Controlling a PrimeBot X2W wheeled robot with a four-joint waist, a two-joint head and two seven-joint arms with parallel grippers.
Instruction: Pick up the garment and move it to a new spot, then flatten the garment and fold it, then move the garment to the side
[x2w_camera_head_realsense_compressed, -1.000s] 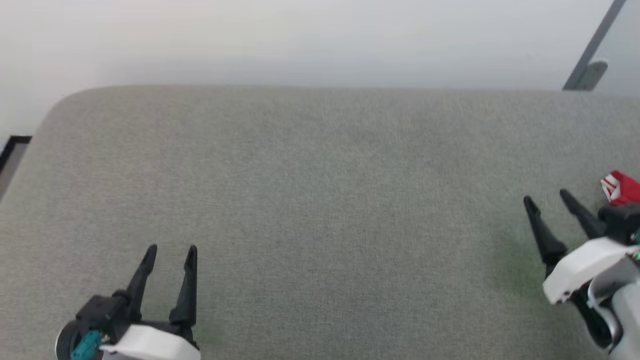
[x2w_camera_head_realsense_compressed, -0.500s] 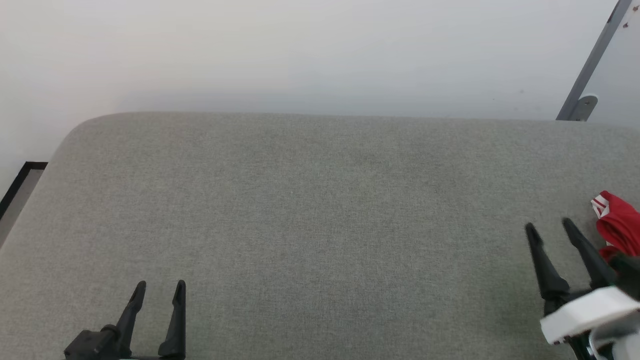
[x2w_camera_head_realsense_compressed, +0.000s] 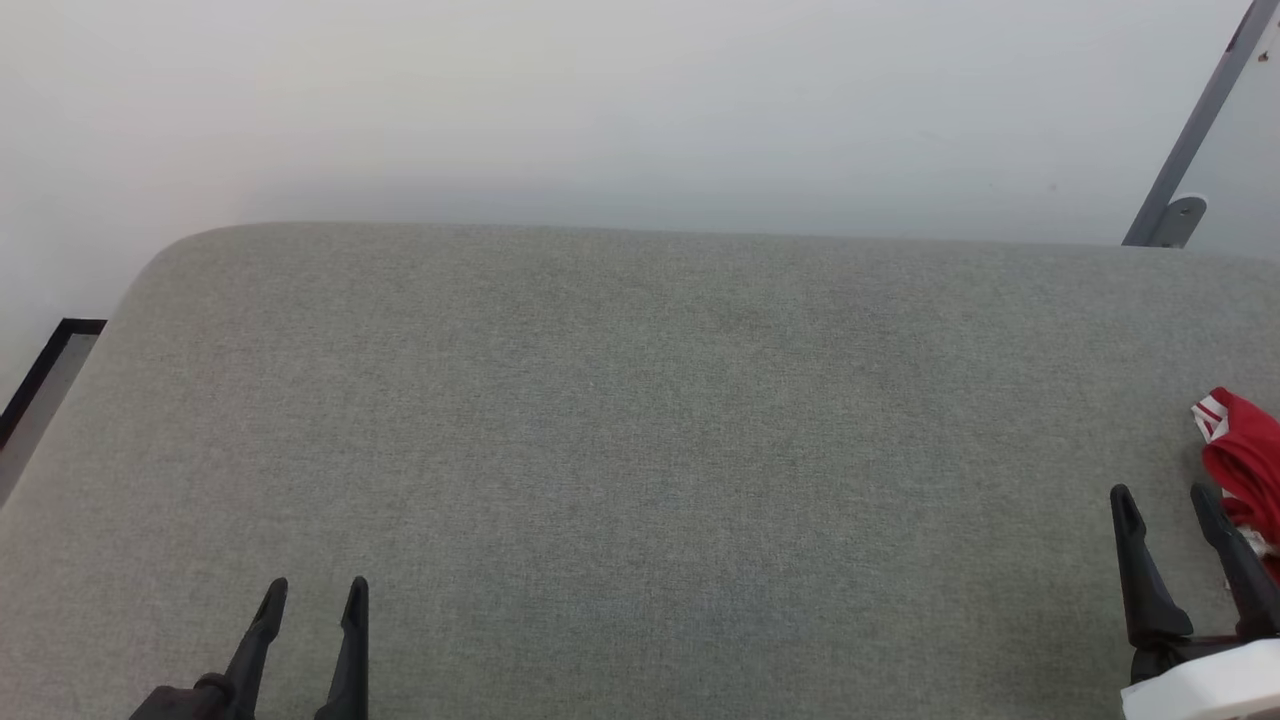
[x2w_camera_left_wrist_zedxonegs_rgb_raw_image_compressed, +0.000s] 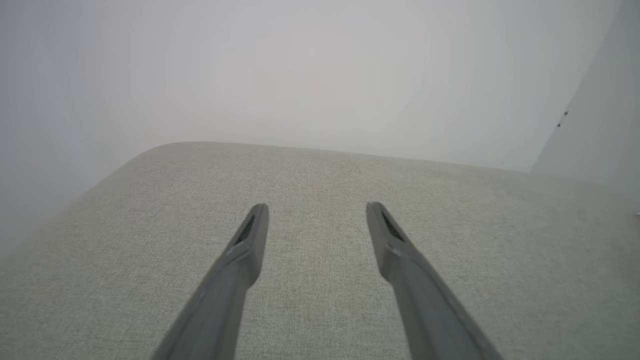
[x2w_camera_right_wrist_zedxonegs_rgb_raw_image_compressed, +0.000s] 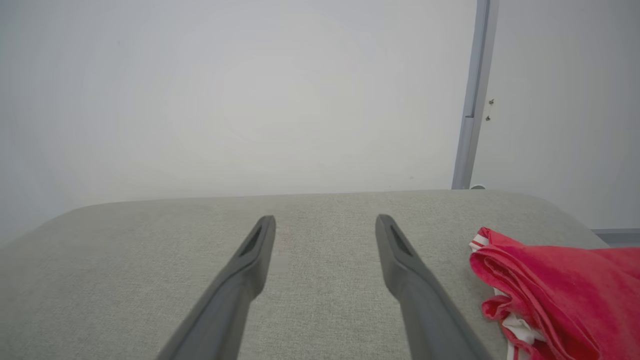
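The garment (x2w_camera_head_realsense_compressed: 1245, 455), bright red with a bit of red-and-white striped trim, lies bunched at the far right edge of the head view on a grey fabric surface (x2w_camera_head_realsense_compressed: 640, 430). In the right wrist view the garment (x2w_camera_right_wrist_zedxonegs_rgb_raw_image_compressed: 560, 285) lies crumpled just right of my fingers. My right gripper (x2w_camera_head_realsense_compressed: 1163, 494) stands open beside it, to its left, touching nothing; between its fingers (x2w_camera_right_wrist_zedxonegs_rgb_raw_image_compressed: 400, 250) is only bare fabric. My left gripper (x2w_camera_head_realsense_compressed: 315, 587) is open at the lower left, far from the garment, and empty in the left wrist view (x2w_camera_left_wrist_zedxonegs_rgb_raw_image_compressed: 316, 207).
A pale wall rises behind the grey surface's rounded far edge (x2w_camera_head_realsense_compressed: 640, 232). A grey metal post (x2w_camera_head_realsense_compressed: 1195, 120) stands at the back right. A dark-framed strip of floor (x2w_camera_head_realsense_compressed: 45, 370) shows past the left corner.
The head camera has tilted, shifting the whole picture downward. Both grippers now sit lower in the view and stay open. The right gripper has also shifted right, closer to the garment's side.
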